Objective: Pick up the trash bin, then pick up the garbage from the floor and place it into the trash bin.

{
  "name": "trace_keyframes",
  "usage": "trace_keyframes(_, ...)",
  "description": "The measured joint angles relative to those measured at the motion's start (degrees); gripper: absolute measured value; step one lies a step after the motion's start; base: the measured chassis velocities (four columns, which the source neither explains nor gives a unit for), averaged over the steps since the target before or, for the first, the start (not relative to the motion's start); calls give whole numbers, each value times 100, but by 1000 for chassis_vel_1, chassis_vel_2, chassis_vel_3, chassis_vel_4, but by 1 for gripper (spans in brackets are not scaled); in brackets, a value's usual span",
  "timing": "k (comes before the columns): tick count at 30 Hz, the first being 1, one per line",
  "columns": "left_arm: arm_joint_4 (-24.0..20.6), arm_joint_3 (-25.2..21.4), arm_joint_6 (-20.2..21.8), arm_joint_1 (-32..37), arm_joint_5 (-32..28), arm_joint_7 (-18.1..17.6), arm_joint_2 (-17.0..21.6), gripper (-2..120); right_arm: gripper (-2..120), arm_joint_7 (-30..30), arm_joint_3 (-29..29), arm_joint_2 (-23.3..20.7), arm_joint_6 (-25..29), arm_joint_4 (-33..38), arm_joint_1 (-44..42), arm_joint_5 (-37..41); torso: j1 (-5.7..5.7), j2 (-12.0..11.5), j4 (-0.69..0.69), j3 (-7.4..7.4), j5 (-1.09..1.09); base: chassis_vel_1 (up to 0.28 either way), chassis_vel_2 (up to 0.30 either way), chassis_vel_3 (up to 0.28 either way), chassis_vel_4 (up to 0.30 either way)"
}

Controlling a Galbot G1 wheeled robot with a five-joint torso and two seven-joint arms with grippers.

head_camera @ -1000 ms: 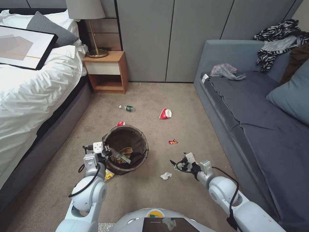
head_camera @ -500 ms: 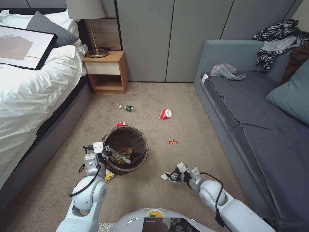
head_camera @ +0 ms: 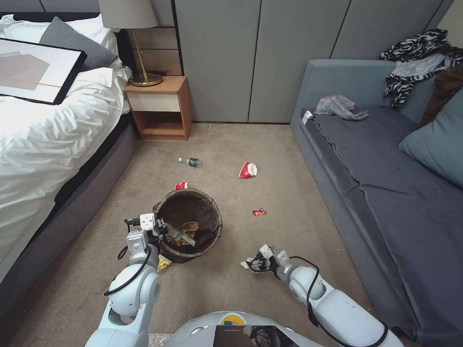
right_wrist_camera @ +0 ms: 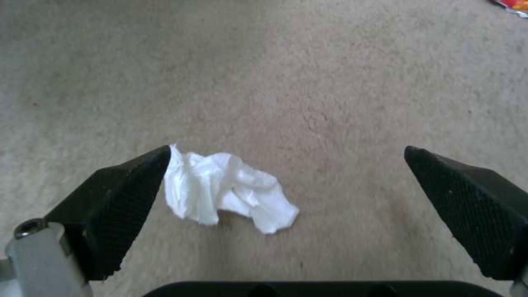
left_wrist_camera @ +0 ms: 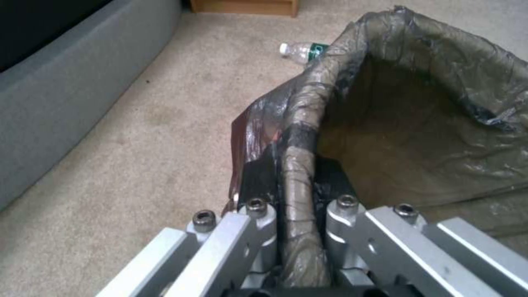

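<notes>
My right gripper (right_wrist_camera: 286,198) hangs spread wide just over the beige short-pile carpet (head_camera: 270,159), the crumpled white tissue (right_wrist_camera: 228,187) between its black pads against one of them, while my left gripper (left_wrist_camera: 294,222) is clenched on the brown-bag-lined rim of the small round bin (head_camera: 189,224), wrappers inside.

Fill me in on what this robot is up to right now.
It is clearing litter off a bedroom carpet. The left gripper is clamped on the liner-covered rim of the trash bin, which already holds some wrappers. The right gripper is open and low over the floor, its fingers either side of a crumpled white tissue. A bottle, a crushed cup and a red wrapper lie beyond.
</notes>
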Motion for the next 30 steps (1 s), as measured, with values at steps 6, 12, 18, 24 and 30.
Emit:
trace_keyframes(6, -25, -8, 0, 6, 4, -6, -4, 5, 100, -8, -93, 244, 93, -323, 162, -169, 0, 0, 0, 0, 0, 0, 0, 0, 0)
trace_keyframes(12, -46, -19, 2, 8, 5, -10, -5, 5, 100, 0, -144, 502, 142, -502, 197, -302, 0, 0, 0, 0, 0, 0, 0, 0, 0)
trace_keyframes(18, -64, -26, 8, 6, 3, -14, 1, 5, 100, 9, -182, 662, 169, -560, 154, -386, 0, 0, 0, 0, 0, 0, 0, 0, 0)
trace_keyframes(24, -69, -28, 8, 10, 2, -17, -10, 5, 99, 22, -179, 681, 166, -549, -4, -462, 0, 0, -1, 0, 0, 0, 0, 0, 0)
trace_keyframes(30, -86, -30, 7, 10, -7, -21, -5, 5, 94, 3, -20, 621, 208, -588, -247, -616, 0, 0, -1, 0, 1, 0, 0, 0, 0)
